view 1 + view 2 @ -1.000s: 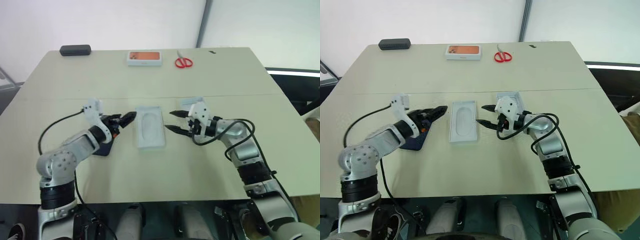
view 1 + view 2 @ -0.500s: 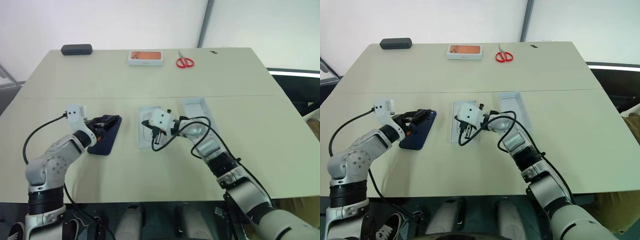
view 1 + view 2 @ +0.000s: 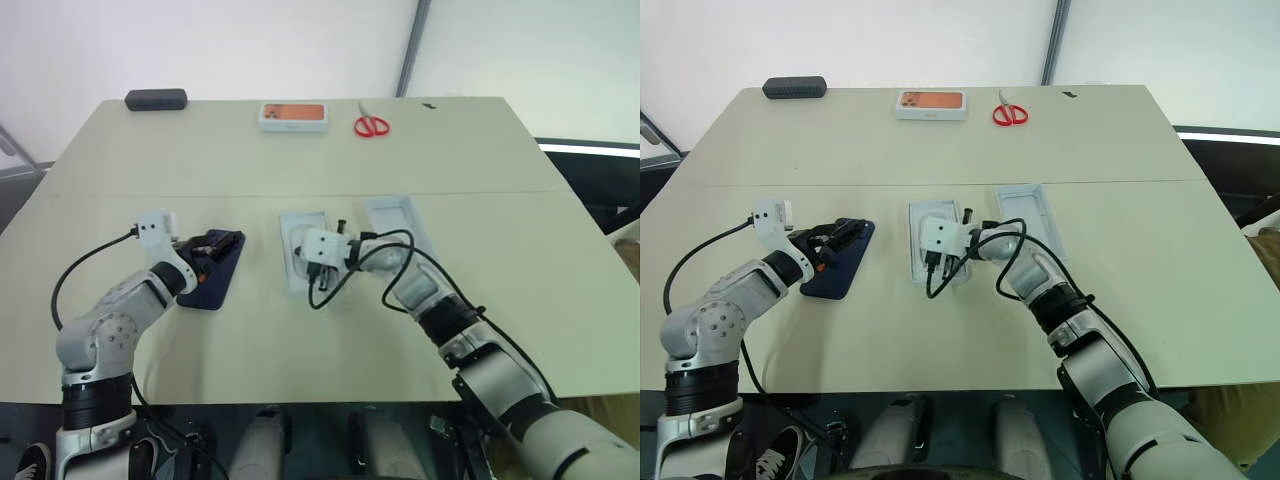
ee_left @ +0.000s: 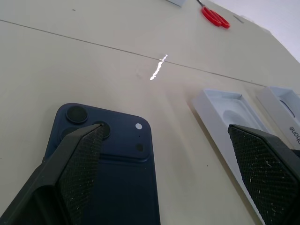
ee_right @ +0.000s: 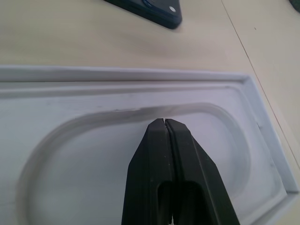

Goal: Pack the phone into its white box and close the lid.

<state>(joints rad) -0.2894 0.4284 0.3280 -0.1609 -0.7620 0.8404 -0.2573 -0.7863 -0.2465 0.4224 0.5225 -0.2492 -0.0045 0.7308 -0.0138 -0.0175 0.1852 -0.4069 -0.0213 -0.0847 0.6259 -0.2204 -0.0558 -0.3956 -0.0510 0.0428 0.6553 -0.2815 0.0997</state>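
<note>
The right gripper (image 5: 164, 123) is clenched tight on nothing, its tips poised over the oval recess of the insert lying in the white box (image 3: 292, 268) at the centre of the frame; I would guess it means to prod or lift that insert clear, though whether the tips touch it is hard to tell. Left of centre, the left gripper (image 4: 166, 154) is spread wide over the far end of the phone (image 3: 213, 268), which lies flat, camera side up, ready to be grasped. The lid (image 3: 403, 222) waits open-side up just right of the box.
</note>
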